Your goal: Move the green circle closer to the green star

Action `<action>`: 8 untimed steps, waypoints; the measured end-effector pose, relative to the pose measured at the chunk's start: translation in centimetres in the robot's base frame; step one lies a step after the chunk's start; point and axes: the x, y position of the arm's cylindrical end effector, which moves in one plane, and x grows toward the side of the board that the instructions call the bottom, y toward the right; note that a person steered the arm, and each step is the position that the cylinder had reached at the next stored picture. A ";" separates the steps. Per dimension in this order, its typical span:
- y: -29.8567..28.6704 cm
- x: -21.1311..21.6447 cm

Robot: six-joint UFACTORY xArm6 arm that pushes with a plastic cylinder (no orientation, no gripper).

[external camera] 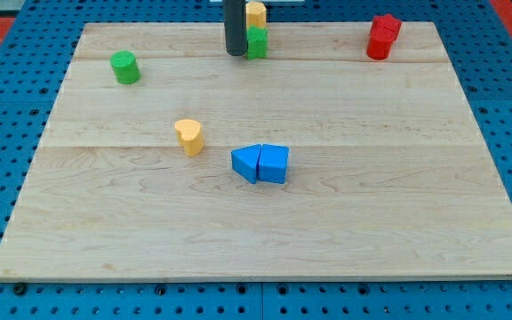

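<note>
The green circle (125, 68) stands near the board's upper left. The green star (257, 43) is at the top middle, partly hidden behind my rod. My tip (236, 53) rests on the board just left of the green star, touching or nearly touching it, and far to the right of the green circle.
A yellow block (256, 13) sits just above the green star at the top edge. Two red blocks (381, 36) are stacked close together at the upper right. A yellow heart (189, 137) lies left of centre. Two blue blocks (261, 164) touch each other at centre. The wooden board (372, 222) lies on a blue pegboard.
</note>
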 end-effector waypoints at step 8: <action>-11.1 5.4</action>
